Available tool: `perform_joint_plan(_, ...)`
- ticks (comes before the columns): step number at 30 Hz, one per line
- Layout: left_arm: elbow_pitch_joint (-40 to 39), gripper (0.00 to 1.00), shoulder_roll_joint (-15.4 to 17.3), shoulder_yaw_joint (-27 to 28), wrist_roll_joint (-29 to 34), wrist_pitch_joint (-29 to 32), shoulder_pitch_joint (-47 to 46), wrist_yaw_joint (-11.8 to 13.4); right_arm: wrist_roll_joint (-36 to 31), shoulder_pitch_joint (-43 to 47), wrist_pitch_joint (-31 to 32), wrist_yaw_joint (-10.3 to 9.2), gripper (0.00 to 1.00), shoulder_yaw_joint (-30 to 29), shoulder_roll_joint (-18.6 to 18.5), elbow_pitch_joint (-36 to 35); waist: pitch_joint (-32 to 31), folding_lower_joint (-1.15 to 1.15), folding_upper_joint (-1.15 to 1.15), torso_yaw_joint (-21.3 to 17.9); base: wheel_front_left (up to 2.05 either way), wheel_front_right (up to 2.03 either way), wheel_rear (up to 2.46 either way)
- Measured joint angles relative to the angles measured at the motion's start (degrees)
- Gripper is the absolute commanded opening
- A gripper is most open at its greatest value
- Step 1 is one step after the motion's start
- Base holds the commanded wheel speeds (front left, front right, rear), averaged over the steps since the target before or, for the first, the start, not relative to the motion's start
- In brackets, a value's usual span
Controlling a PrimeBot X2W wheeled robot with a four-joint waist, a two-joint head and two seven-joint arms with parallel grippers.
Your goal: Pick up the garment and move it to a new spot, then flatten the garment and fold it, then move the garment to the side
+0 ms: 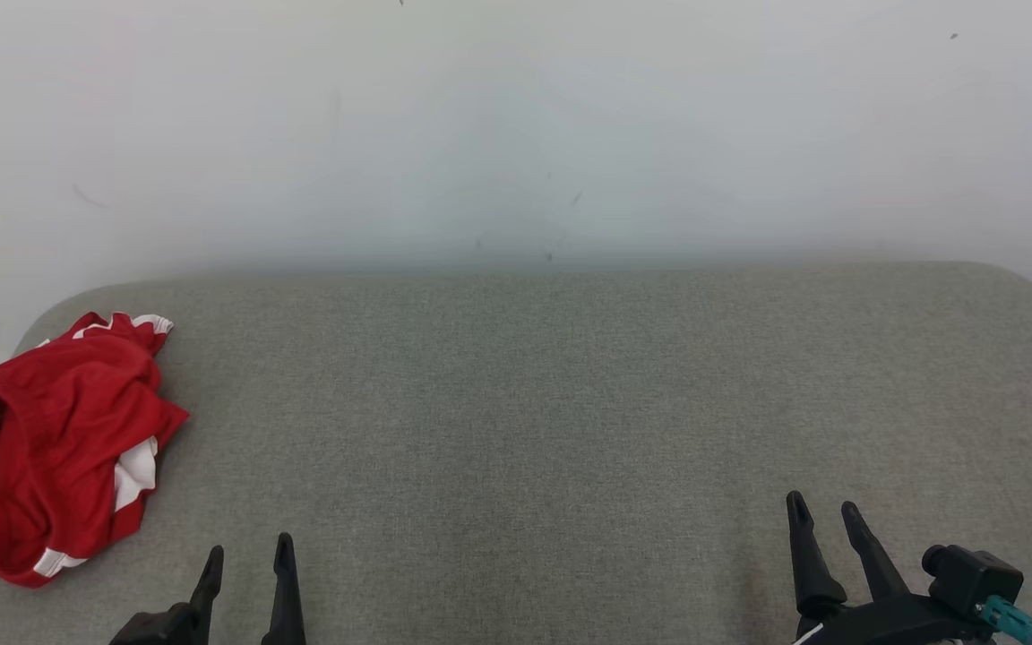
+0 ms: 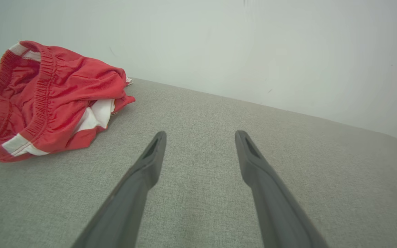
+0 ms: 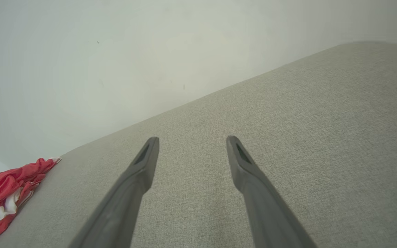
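Note:
The garment [image 1: 50, 443] is a red pair of shorts with white trim, lying crumpled at the far left of the grey fabric surface [image 1: 570, 421]. In the left wrist view the garment [image 2: 47, 100] shows its elastic waistband, up and to the left of my fingers. My left gripper [image 1: 247, 555] stands open near the front edge, a little right of the garment and apart from it, with nothing between its fingers. My right gripper [image 1: 825, 515] is open and empty at the lower right. The right wrist view catches the garment [image 3: 5, 193] at its far lower left.
A plain white wall [image 1: 516, 134] rises behind the grey surface. The surface has rounded back corners [image 1: 1027, 282] and its left edge runs right beside the garment. Bare grey fabric stretches between the two grippers and to the right.

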Motion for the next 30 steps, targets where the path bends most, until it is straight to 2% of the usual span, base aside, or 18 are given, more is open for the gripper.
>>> perform_joint_plan(30, 1.1, 1.0, 0.1, -0.7, 12.8, -3.2, 0.3, 0.1, -12.0, 0.9, -2.1, 0.0, 1.0, 0.3, 0.2, -0.1, -1.4, -0.01, 0.0, -0.1, 0.0, 0.0, 0.0)
